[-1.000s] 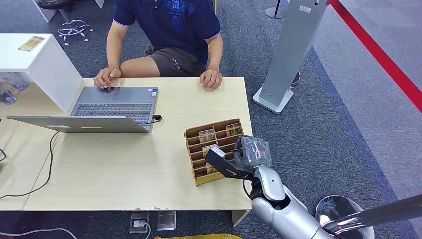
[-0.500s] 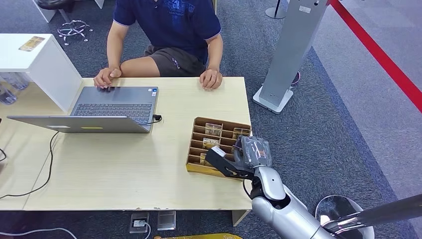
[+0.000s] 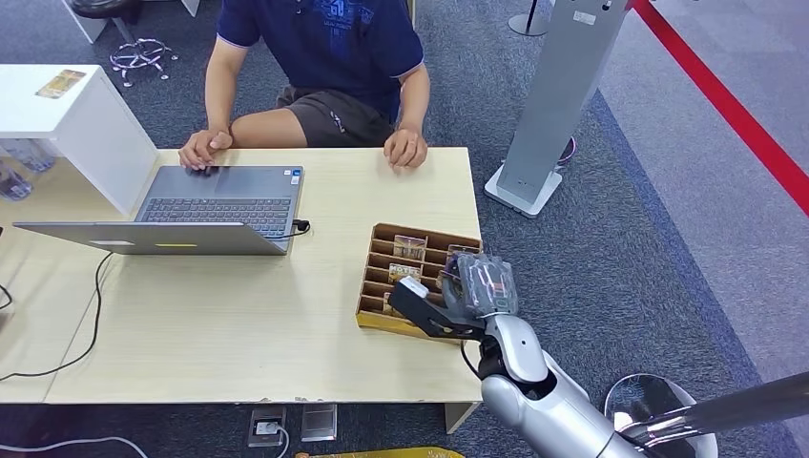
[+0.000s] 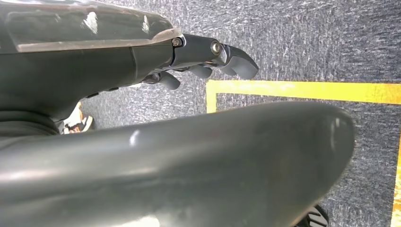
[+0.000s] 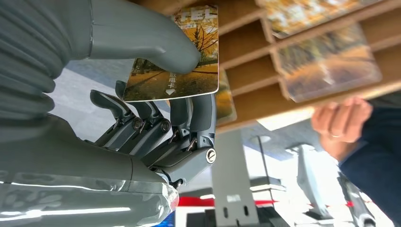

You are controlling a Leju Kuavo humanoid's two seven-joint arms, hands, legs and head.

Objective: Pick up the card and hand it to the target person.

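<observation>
You've got a glossy printed card (image 5: 182, 61) with an autumn-tree photo, smooth laminated face, pinched by the right hand (image 5: 156, 94): matt grey plastic thumb, darker jointed fingers, ribbed rubbery cover. Slotted brown wooden card rack (image 3: 412, 250) looks raw and matt. Pale wood-grain laminate table (image 3: 238, 315) is smooth. Polished silver metal forearm (image 3: 544, 401). Rough blue-grey carpet floor (image 3: 620, 239). Left hand (image 4: 208, 56) is dark semi-gloss plastic.

Yellow-orange card (image 5: 182, 56), tan rack (image 3: 382, 239), navy shirt (image 3: 329, 43).

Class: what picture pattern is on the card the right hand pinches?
Yellow autumn trees, clearest in the right wrist view: card, right hand.
</observation>
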